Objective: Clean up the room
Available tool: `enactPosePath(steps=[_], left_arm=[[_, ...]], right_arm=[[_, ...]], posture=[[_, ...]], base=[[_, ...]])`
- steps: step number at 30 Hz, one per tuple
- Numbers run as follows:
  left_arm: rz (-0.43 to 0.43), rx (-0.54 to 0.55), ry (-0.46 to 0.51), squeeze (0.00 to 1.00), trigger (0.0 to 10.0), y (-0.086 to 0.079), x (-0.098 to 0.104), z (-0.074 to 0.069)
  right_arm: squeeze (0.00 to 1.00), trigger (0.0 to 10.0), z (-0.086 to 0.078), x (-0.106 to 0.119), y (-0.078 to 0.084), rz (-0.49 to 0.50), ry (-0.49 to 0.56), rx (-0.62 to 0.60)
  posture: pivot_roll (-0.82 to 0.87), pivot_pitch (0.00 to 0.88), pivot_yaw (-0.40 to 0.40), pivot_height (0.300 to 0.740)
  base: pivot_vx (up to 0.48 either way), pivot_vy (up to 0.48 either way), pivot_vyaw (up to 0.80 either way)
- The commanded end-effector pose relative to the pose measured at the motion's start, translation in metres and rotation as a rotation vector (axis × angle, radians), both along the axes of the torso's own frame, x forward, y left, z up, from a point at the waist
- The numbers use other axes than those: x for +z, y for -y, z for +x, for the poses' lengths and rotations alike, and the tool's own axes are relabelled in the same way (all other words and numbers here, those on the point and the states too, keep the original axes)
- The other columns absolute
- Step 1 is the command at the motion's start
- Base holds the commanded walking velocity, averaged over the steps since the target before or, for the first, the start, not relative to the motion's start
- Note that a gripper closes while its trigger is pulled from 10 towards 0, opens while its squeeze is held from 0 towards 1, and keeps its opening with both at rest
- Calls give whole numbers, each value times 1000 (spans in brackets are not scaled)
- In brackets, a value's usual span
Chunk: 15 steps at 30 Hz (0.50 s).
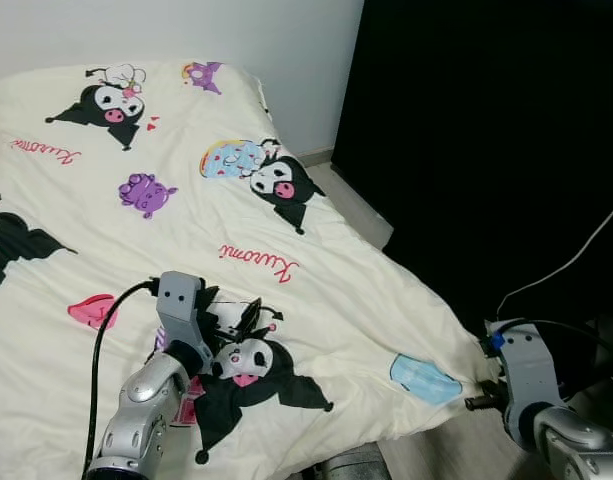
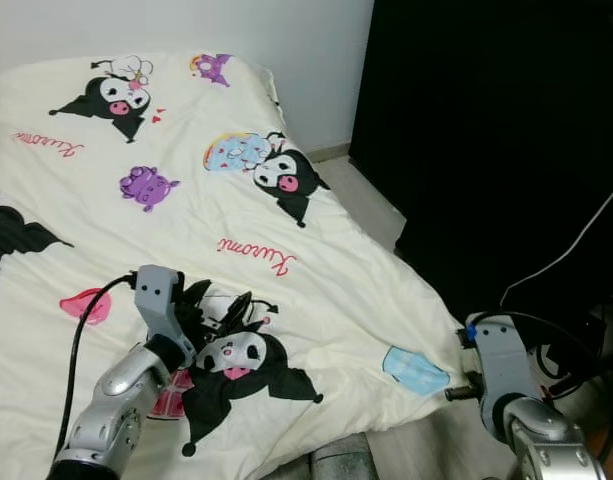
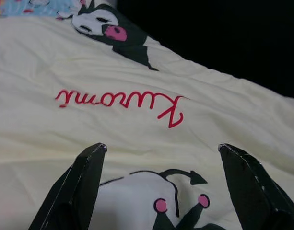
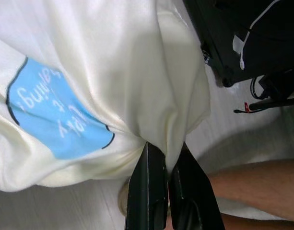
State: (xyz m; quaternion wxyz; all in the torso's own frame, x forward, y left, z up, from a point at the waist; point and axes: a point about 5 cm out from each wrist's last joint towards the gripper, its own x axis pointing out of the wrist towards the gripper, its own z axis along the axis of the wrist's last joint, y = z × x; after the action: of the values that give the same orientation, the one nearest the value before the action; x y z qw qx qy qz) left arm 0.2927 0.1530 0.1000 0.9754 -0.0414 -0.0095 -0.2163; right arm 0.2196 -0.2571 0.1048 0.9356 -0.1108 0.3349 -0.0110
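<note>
Right wrist view shows our right end effector [image 4: 168, 158] clamped on the blanket [image 4: 89, 48] corner, low in the frame. Our left end effector [image 3: 161, 158] hangs wide apart above the bed [image 1: 46, 300]. If we tug hard, the thin fold could slip out.

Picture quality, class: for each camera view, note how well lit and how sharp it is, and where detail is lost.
Eye views: evenly lit and sharp on the cream blanket; the black area at right swallows all detail. Left wrist view: dimmer, print clear, the open left gripper fingers slightly soft. Right wrist view: bright, blanket near washed out, right gripper pinching its fold.
</note>
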Motion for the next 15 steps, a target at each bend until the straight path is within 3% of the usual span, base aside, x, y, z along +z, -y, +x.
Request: enactPosePath(steps=[1,5,6,7,8,9,10,15], left_arm=[[66,-15,-19,0,10000,-3,-9,-4],[103,-14,-18,0,10000,-5,-12,-5],[141,-18,-20,0,10000,-7,-15,-6],[167,-21,-21,0,10000,-9,-16,-7],[186,-22,-24,0,10000,-10,-18,-7],[186,-22,-24,0,10000,-10,-18,-7],[201,-26,-26,0,10000,-10,-19,-8],[252,-39,-29,0,10000,-10,-22,-8]], right_arm=[[0,0,-5,-4,2,-38,-52,8],[0,39,-10,-6,5,-103,-102,19],[0,10000,-14,-9,12,-173,-143,15],[608,10000,-17,-10,16,-220,-170,11],[922,10000,-19,-10,19,-242,-185,9],[922,10000,-19,-10,19,-242,-185,9],[1000,10000,-19,-10,19,-239,-186,7],[1000,10000,-12,3,22,-246,-139,-10]], posture=[[-272,217,-97,580],[-268,218,-95,580],[-264,220,-95,580],[-264,220,-95,580],[-264,220,-91,580],[-264,220,-91,580],[-262,221,-88,580],[-262,221,-79,580]], base=[[0,0,0],[0,0,0],[0,0,0],[0,0,0],[0,0,0],[0,0,0],[0,0,0],[0,0,0]])
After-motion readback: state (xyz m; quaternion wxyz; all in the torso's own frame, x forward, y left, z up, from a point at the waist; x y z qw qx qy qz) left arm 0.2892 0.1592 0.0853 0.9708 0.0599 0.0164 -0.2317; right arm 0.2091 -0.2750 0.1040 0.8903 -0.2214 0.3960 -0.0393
